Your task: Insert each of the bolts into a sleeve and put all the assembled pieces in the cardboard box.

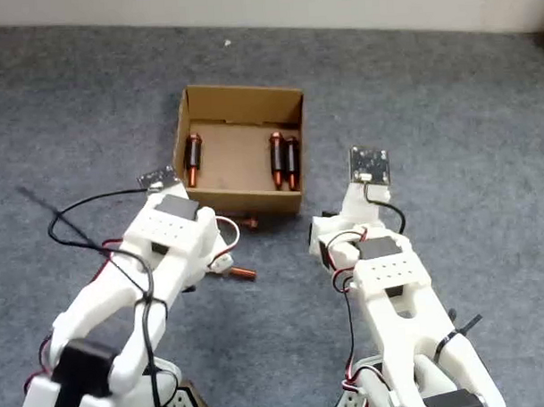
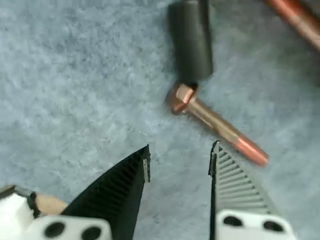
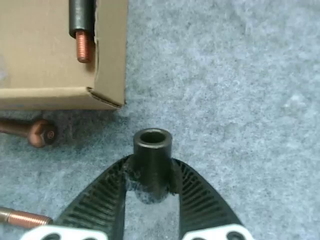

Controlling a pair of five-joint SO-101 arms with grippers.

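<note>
I record the left gripper (image 2: 181, 147) open, just short of a bolt (image 2: 215, 125) lying on the carpet (image 2: 75, 75), its axis slanted across the gap, tip nearest one finger (image 2: 235, 180), while the right gripper (image 3: 151, 162), farther off, is clamped on a sleeve (image 3: 152, 142) near the box (image 3: 110, 50).

Your cardboard box (image 1: 254, 202) holds three sleeved bolts (image 1: 277, 159); two bare copper bolts (image 1: 242, 273) lie outside, one seemingly touching a black sleeve (image 2: 190, 40).
</note>
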